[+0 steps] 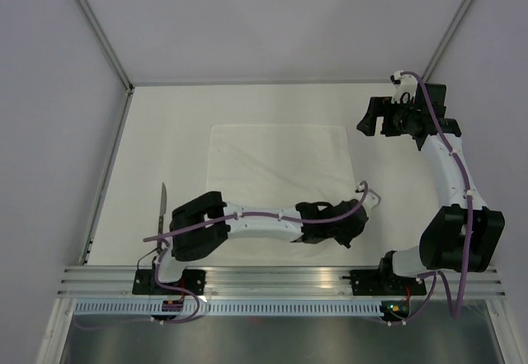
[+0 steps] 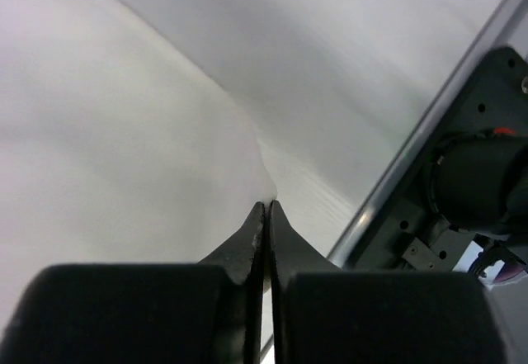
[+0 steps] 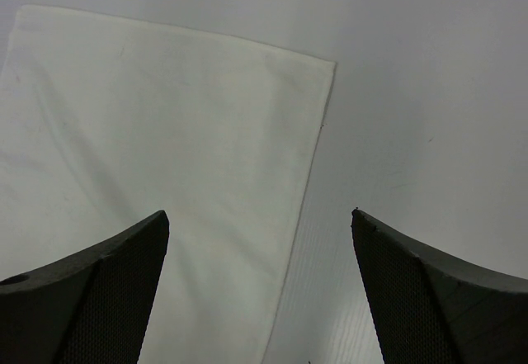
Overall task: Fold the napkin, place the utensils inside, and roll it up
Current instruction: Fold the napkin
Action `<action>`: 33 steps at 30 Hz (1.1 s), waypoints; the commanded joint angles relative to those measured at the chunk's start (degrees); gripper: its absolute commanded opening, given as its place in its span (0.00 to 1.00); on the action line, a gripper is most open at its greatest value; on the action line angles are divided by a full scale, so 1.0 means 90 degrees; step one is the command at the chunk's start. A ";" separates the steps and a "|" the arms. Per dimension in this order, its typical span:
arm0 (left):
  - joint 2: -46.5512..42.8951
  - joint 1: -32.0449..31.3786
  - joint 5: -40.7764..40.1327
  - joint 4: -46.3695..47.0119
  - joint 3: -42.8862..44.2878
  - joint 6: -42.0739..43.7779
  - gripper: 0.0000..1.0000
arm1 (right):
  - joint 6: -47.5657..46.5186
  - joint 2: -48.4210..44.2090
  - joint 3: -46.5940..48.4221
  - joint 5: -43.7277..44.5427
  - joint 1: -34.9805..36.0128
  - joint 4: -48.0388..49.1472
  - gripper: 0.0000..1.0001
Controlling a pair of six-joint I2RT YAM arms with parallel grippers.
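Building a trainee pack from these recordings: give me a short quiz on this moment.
1. True or false: the napkin lies unfolded on the table.
2. Which fingers are shut? A) the left fingers B) the right fingers C) both
3. Where is the one visible utensil?

Key:
1. True.
2. A. They are shut on the napkin's near right corner, while the right fingers stand wide open above its far right corner.
3. On the table to the left of the napkin, off the cloth.

Overhead camera looks down; both wrist cameras view the napkin [image 1: 280, 153] closer.
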 commanded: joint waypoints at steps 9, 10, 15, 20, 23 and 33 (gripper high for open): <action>-0.1726 0.2880 0.1374 0.0052 -0.1072 -0.0831 0.02 | 0.0025 -0.0014 0.0007 -0.0183 -0.0035 -0.0105 0.96; -0.1746 0.3077 0.1464 -0.0026 -0.1053 -0.0822 0.02 | 0.0025 -0.0004 0.0017 -0.0193 -0.0035 -0.0114 0.96; -0.1756 0.4297 0.1913 -0.0339 -0.0926 -0.0861 0.02 | 0.0015 0.0035 0.0017 -0.0300 -0.0035 -0.0134 0.96; -0.1571 0.5245 0.2245 -0.0485 -0.0838 -0.0851 0.02 | 0.0025 0.0093 0.0017 -0.0427 -0.0035 -0.0163 0.96; -0.1473 0.5569 0.2431 -0.0515 -0.0731 -0.0841 0.02 | 0.0005 0.0113 0.0027 -0.0437 -0.0035 -0.0183 0.96; -0.1228 0.6516 0.2705 -0.0720 -0.0428 -0.0822 0.02 | -0.0034 0.0152 0.0027 -0.0476 -0.0035 -0.0193 0.96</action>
